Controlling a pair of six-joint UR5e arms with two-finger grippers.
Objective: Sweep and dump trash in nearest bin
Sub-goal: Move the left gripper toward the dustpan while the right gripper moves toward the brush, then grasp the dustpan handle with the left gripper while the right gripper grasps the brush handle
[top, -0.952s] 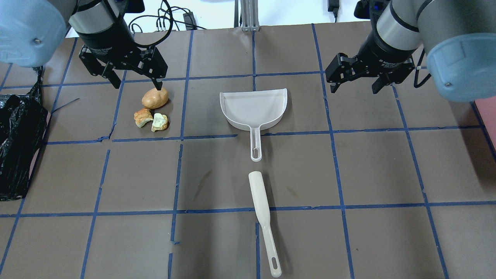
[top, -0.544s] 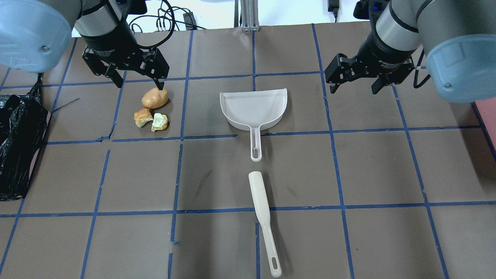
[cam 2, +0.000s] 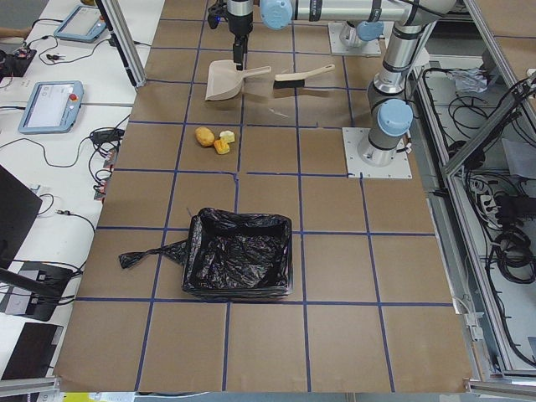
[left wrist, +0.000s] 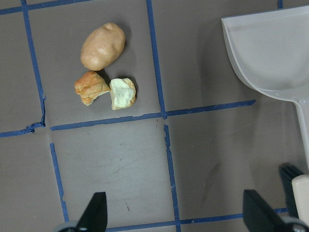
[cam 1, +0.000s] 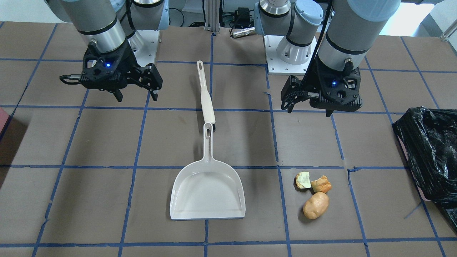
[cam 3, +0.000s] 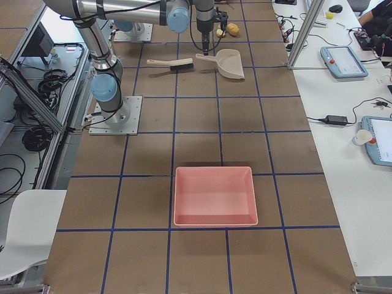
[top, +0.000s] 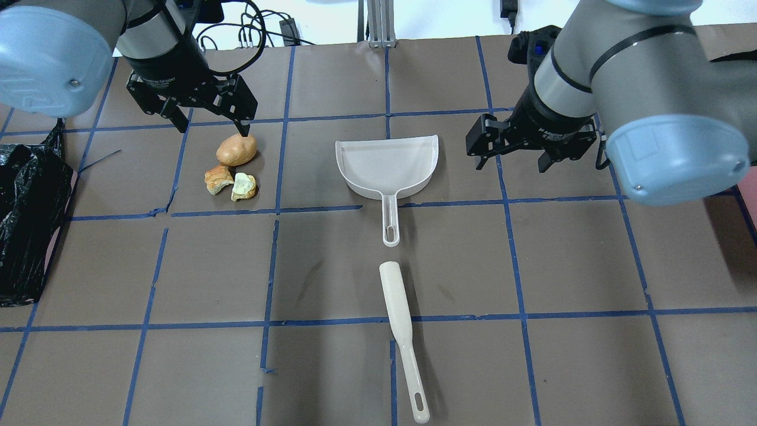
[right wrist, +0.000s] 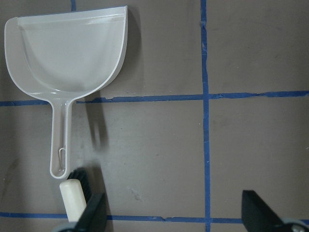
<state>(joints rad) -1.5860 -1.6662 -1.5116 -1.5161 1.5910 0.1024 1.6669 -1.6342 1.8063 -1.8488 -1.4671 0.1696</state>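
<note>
Three trash lumps lie together on the table: a tan potato (top: 236, 149), an orange-brown chunk (top: 218, 179) and a pale yellow-green chunk (top: 243, 186). They also show in the left wrist view (left wrist: 102, 46). The black-bagged bin (top: 26, 225) stands at the left edge. A white dustpan (top: 387, 165) and a white brush (top: 402, 337) lie mid-table. My left gripper (top: 212, 129) is open and empty, hovering high up, nearer me than the potato. My right gripper (top: 510, 167) is open and empty, hovering right of the dustpan (right wrist: 67, 53).
A pink tub (cam 3: 214, 196) with no bag stands at the table's right end. Cables lie along the back edge (top: 266, 29). Blue tape lines divide the brown table (top: 532, 266) into squares.
My right arm has swung left and nearer, bringing its gripper close to the dustpan's right side. My left gripper has barely shifted. The trash, dustpan and brush have not moved.
</note>
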